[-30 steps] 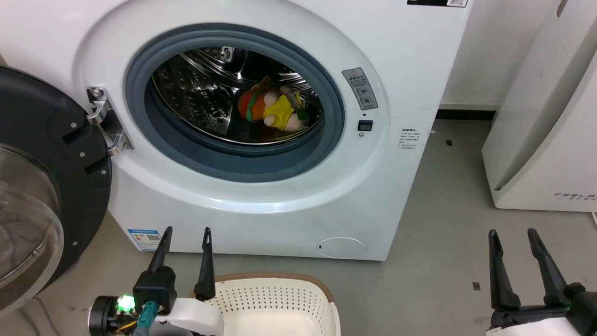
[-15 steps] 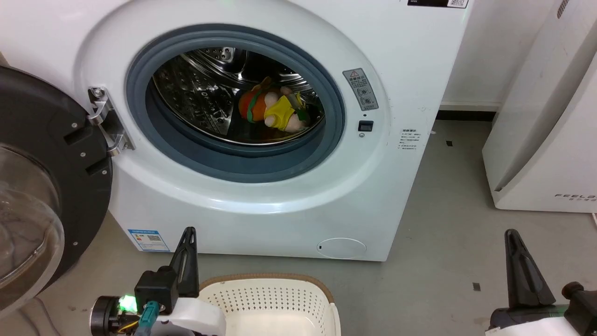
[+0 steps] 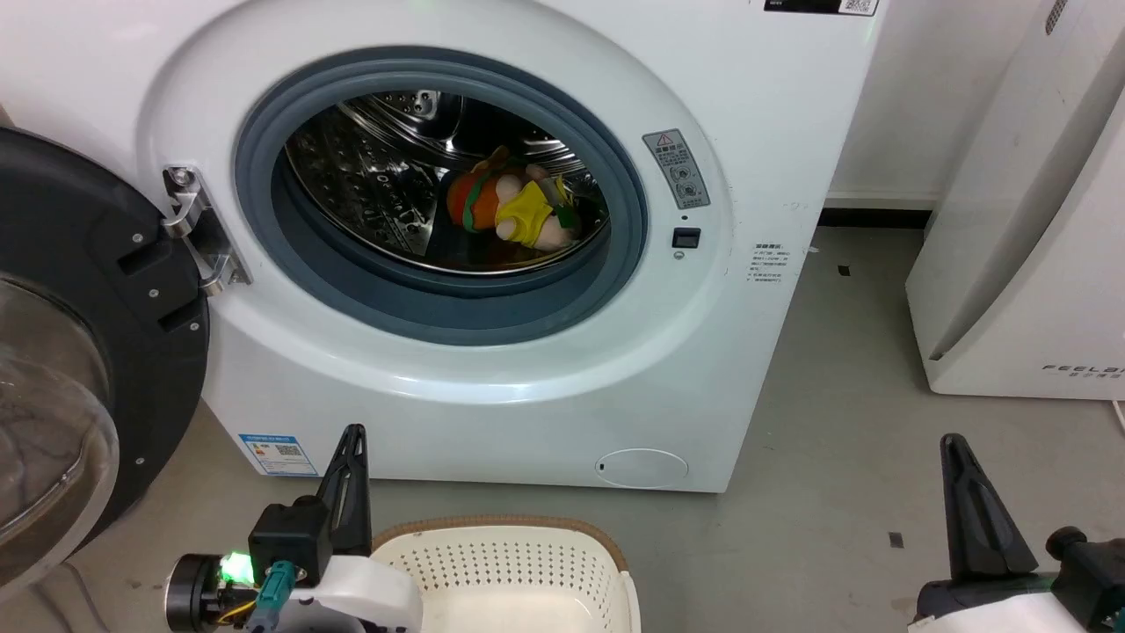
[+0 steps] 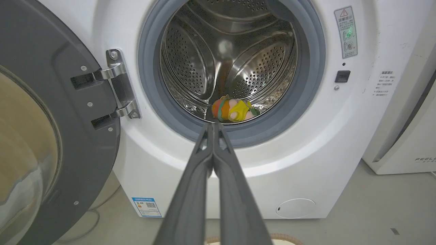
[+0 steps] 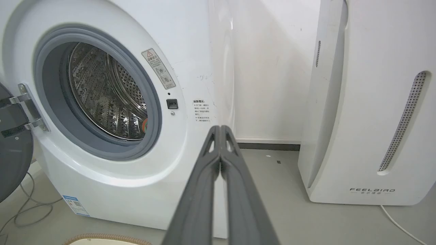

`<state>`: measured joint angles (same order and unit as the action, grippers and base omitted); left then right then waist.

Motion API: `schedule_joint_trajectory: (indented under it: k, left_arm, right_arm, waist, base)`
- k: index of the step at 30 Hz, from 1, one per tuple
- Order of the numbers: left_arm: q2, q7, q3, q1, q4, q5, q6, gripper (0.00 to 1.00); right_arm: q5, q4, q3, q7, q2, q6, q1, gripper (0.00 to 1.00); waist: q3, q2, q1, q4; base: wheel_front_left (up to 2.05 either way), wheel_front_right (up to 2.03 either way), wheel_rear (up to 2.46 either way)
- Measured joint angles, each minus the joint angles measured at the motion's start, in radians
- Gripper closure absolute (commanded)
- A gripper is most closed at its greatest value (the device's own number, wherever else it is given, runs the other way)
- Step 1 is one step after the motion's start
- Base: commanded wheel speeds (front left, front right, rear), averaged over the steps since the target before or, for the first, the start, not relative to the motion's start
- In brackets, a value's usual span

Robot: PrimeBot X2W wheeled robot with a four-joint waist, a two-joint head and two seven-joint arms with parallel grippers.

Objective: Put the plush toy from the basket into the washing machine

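**Inside the drum, fingers empty**

Shows the plush toy (image 3: 514, 211) lying in the steel drum of the washing machine (image 3: 527, 378), door (image 3: 79, 264) swung open at left. Catches the left gripper (image 3: 353, 435) and right gripper (image 3: 955, 444) with fingers pressed together, gripping nothing, the left just beside the basket (image 3: 510, 525) on the floor.

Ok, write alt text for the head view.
The plush toy lies inside the drum of the open washing machine. Its door hangs open at left; the basket sits on the floor in front, between the left tool and right tool, both shut.
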<state>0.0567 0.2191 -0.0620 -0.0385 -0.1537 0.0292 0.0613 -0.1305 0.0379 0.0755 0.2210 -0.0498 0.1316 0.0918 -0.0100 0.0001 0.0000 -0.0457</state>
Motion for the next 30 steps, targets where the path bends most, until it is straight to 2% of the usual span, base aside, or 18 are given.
schedule_joint_trajectory:
  k: [30]
  left_arm:
    - [-0.003, -0.061, 0.015, 0.000, 0.041, -0.003, -0.014, 1.00]
  right_arm:
    - [0.037, -0.010, -0.021, -0.061, 0.000, 0.000, -0.018, 1.00]
  waist:
    - [0.003, 0.0000, 0.0000, 0.013]
  base:
    - [0.00, 0.00, 0.00]
